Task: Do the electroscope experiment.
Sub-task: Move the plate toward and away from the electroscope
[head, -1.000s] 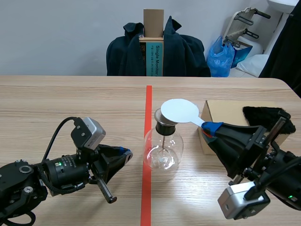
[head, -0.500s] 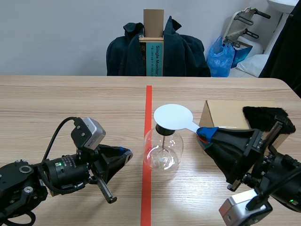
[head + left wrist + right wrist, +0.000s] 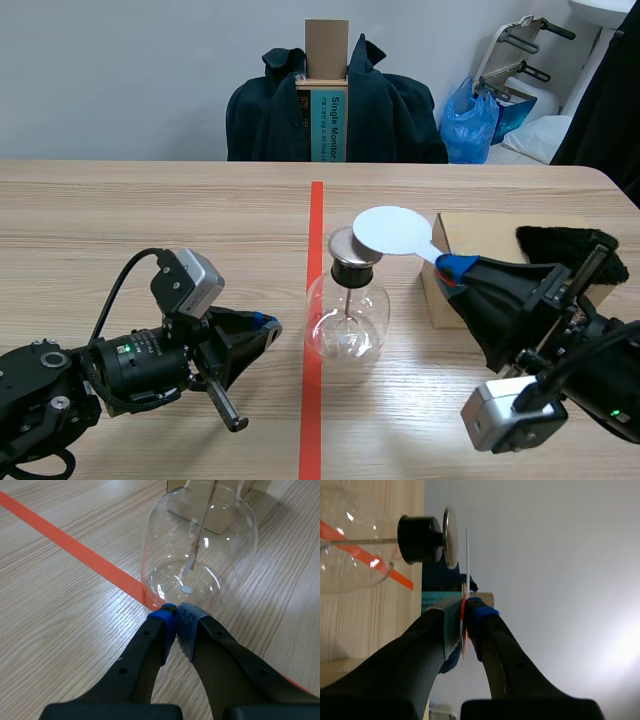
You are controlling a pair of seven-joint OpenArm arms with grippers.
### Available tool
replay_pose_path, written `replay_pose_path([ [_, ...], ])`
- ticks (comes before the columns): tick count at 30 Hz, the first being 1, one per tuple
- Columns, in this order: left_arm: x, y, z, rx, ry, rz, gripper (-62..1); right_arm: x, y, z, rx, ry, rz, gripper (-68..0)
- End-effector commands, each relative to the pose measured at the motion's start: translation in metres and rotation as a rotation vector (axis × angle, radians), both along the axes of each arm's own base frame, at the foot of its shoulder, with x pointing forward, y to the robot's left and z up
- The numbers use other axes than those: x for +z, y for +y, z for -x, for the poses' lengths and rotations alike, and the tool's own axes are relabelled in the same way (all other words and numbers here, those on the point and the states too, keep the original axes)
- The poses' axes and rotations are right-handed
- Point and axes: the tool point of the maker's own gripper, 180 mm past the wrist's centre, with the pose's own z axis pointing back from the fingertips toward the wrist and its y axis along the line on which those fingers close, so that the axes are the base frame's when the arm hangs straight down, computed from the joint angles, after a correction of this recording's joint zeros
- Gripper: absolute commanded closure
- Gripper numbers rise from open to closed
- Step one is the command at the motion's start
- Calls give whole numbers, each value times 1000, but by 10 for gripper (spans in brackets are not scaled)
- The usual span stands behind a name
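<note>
One flask [image 3: 347, 318] of glass. One white disc [image 3: 391, 231]. One box [image 3: 485, 238]. One black fur [image 3: 560, 250]. Two hands: left hand [image 3: 264, 322], right hand [image 3: 450, 270]. One red line [image 3: 314, 215] on the surface [image 3: 150, 220]. Beyond it, one coat [image 3: 385, 110] and one blue bag [image 3: 468, 125].

Flask [image 3: 347, 320]: clear glass; stopper [image 3: 350, 268] black. Disc [image 3: 391, 231] above flask: white. Box [image 3: 490, 240] beside flask: tan. Fur [image 3: 565, 250]: black. Surface [image 3: 150, 220]: pale woodgrain.
</note>
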Motion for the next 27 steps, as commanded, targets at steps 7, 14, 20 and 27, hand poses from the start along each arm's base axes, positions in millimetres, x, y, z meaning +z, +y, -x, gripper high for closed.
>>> replay_pose_path([
  [7, 12, -6, -5, 1, -29, 36, -27, 8, -28, -30, -200, -23, -7, -8],
  [14, 12, -6, -5, 1, -29, 36, -27, 7, -40, -39, -283, -20, -8, -8],
  [20, 12, -6, -5, 1, -29, 36, -27, 8, -39, -38, -274, -21, -8, -8],
  [27, 12, -6, -5, 1, -29, 36, -27, 8, -28, -30, -199, -24, -6, -8],
])
